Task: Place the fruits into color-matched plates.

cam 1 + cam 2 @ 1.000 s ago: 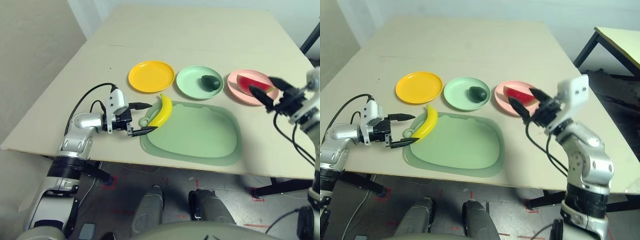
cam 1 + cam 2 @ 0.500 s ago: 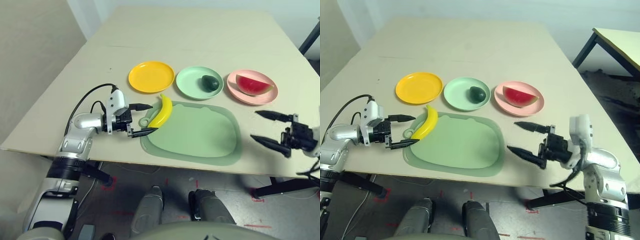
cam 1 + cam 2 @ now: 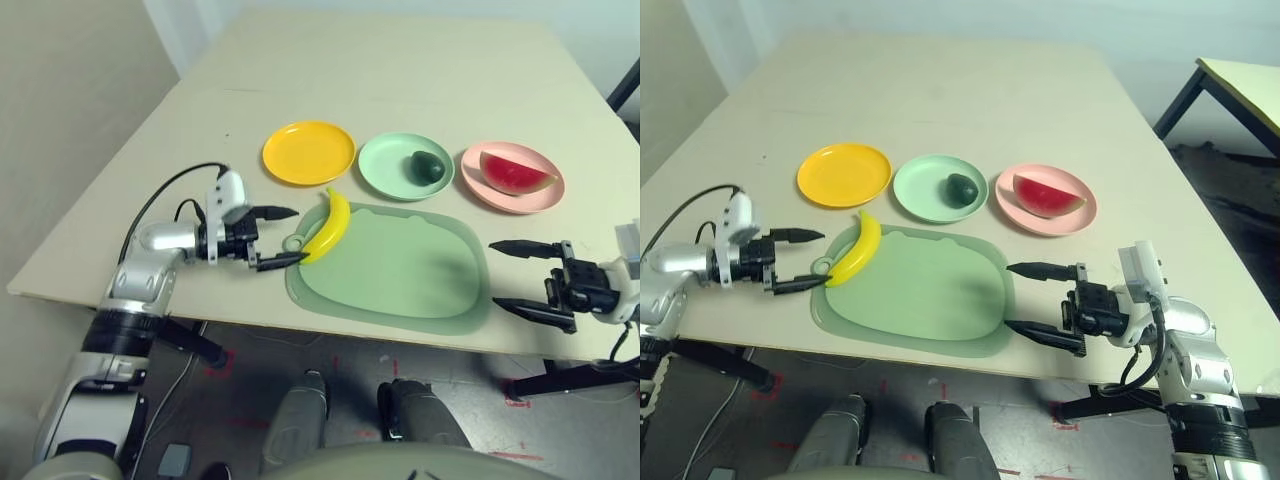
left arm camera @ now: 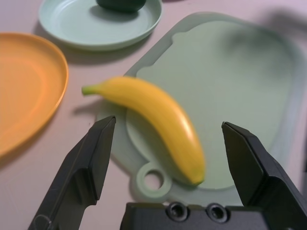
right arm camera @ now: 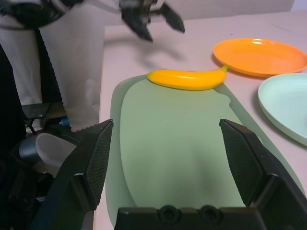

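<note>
My pale beige flat table point(image 3: 400, 80) | round shallow plastic plates: yellow-orange point(image 3: 309, 153), pale mint green point(image 3: 385, 165), pink point(image 3: 512, 202) | green rounded-rectangle mat point(image 3: 400, 270), nearer me

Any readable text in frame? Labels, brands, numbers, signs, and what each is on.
None readable.
Plates, fruits and green mat: no lettering visible.
Red marks on the floor: too small to tell whether they are text.

A pale table point(image 3: 400, 80); a green mat point(image 3: 400, 270) on it; another table point(image 3: 1245, 85) beyond its right side.
</note>
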Robot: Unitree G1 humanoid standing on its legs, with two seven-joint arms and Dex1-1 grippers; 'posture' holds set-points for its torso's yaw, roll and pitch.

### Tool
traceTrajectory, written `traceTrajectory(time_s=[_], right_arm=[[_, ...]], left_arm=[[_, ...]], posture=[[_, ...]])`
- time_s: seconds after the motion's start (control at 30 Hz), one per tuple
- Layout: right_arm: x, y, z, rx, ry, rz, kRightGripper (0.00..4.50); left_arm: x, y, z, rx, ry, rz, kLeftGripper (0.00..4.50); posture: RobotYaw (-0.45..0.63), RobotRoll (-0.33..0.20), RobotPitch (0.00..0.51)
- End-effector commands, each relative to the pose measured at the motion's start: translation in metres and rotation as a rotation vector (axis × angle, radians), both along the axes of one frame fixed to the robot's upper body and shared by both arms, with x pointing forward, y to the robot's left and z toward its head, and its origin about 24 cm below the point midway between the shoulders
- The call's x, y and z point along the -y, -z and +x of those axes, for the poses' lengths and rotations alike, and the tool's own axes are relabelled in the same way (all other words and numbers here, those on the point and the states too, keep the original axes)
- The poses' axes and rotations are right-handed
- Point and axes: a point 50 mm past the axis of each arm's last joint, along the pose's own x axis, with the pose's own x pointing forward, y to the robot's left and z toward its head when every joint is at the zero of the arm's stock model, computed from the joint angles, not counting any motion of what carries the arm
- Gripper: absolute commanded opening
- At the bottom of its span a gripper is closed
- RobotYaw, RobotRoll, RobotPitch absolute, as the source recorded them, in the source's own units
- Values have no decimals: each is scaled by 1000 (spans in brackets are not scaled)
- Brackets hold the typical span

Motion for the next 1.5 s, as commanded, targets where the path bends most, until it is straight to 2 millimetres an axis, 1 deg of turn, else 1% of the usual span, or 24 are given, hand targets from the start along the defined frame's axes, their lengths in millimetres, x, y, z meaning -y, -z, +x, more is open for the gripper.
traceTrajectory(time_s=[0.03, 0.07, 0.13, 0.2, 0.3, 0.4, 0.53, 0.57, 0.63, 0.67, 0.73, 0.77, 0.87, 0.93, 1.0, 1.13, 1.27, 1.4, 1.5], right_arm=[[-5, 1, -5, 0, -10, 12, 4459], [-6, 1, -5, 2, -12, 16, 4459], [-9, 2, -5, 18, -23, 18, 4459], [-14, 2, -5, 29, -33, 29, 4459], [-20, 2, -5, 36, -41, 43, 4459], [-22, 1, -4, 41, -38, 52, 4459], [-24, 1, -2, 48, -42, 56, 4459], [-24, 1, -2, 50, -40, 56, 4459], [-23, 0, 0, 54, -40, 57, 4459], [-22, -1, 0, 52, -43, 54, 4459], [-22, 0, 0, 48, -53, 44, 4459], [-22, 0, 0, 47, -58, 41, 4459], [-21, 0, 0, 46, -69, 40, 4459], [-21, 0, 1, 34, -72, 50, 4459], [-20, -1, 2, 10, -62, 82, 4459], [-19, -2, 2, -16, -57, 89, 4459], [-17, -5, 4, -16, -26, 95, 4459], [-13, -9, 5, -9, -8, 77, 4459], [-11, -10, 5, -8, -7, 65, 4459]], left_arm=[[15, -3, -10, -211, -16, 59, 4500], [17, -6, -13, -264, -36, 77, 4500], [23, -13, -20, -333, -12, 82, 4500], [26, -20, -22, -419, -44, 61, 4500], [30, -35, -18, -445, -116, 55, 4500], [29, -50, -8, -492, -218, 38, 4500], [28, -60, -4, -442, -251, 74, 4500], [26, -60, -3, -369, -238, 113, 4500], [23, -64, 3, -89, -116, 239, 4500], [21, -66, 6, 89, 13, 348, 4500], [18, -64, 5, 331, 316, 574, 4500], [17, -61, 5, 394, 442, 650, 4500], [20, -54, 11, 531, 745, 743, 4500], [25, -46, 16, 605, 903, 776, 4500], [31, -39, 21, 653, 1003, 777, 4500], [37, -24, 33, 743, 1214, 900, 4500], [54, -24, 42, 792, 1298, 936, 4500], [64, -20, 45, 809, 1361, 976, 4500], [71, -18, 47, 827, 1374, 980, 4500]], posture=[[-35, 0, 157], [-46, 0, 157], [-53, 0, 157], [-59, 0, 154], [-58, 0, 149], [-60, 0, 147], [-65, 0, 142], [-65, 0, 142], [-64, 0, 141], [-61, 0, 135], [-61, 0, 134], [-61, 0, 134], [-74, 0, 136], [-81, 0, 136], [-91, 0, 138], [-107, 0, 139], [-125, 0, 144], [-156, 0, 147], [-170, 0, 148]])
